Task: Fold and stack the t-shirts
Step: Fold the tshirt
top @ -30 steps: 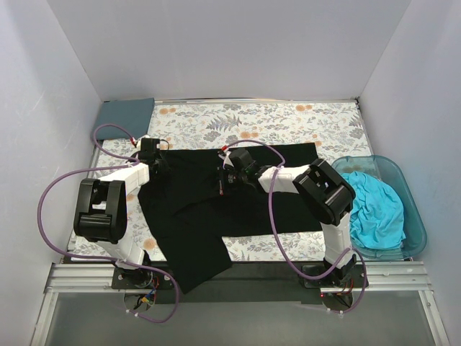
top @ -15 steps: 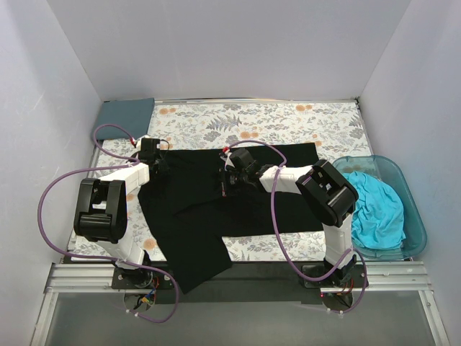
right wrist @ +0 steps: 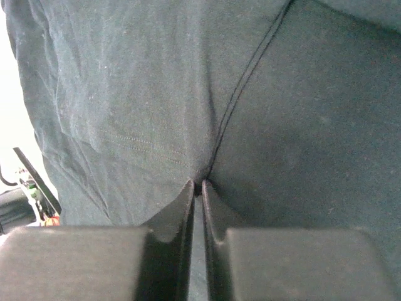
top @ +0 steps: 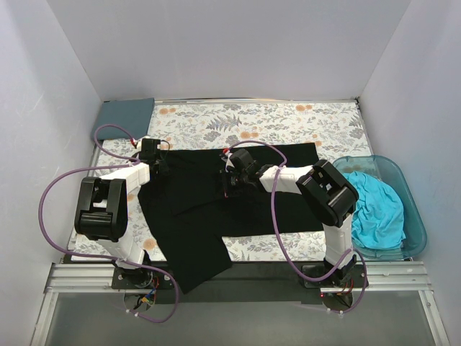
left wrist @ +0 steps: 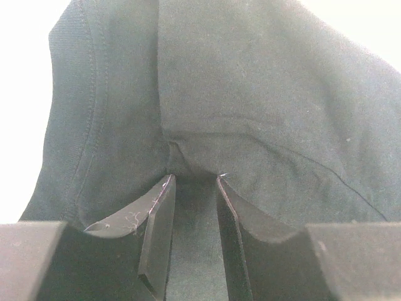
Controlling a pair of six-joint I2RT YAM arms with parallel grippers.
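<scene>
Black tee: the black soft-cloth short-sleeved t-shirt point(top: 209, 209) lies spread wide from left to right across the middle of the surface; its near left part runs past the near edge of the floral cloth; soft creases cross its middle.
Left claw: the left claw point(top: 160, 163) sits low at the far left edge of the black t-shirt; in the left wrist view its fingers point(left wrist: 158, 232) stand slightly apart with dark cloth filling the gap; the cloth puckers at their tips, just right of a stitched hem; the claw is part open on the black t-shirt.
Right claw: the right claw point(top: 227, 184) is down on the middle of the black t-shirt, towards its far edge; in the right wrist view its fingers point(right wrist: 178, 213) almost touch, nipping a thin ridge of cloth where a seam line meets their tips; the claw is grasping the black t-shirt.
Blue-grey tee: the slate blue-grey cloth t-shirt point(top: 126, 117) lies as a flat folded rectangle at the far left corner, apart from the black one.
Turquoise tee: the bright turquoise cloth t-shirt point(top: 371, 209) is bunched in a heap inside the translucent teal plastic tub point(top: 416, 229) at the right edge of the surface.
Surface: the white floral-print table cloth point(top: 274, 126) shows along the far side and in a strip near the arms' bases.
</scene>
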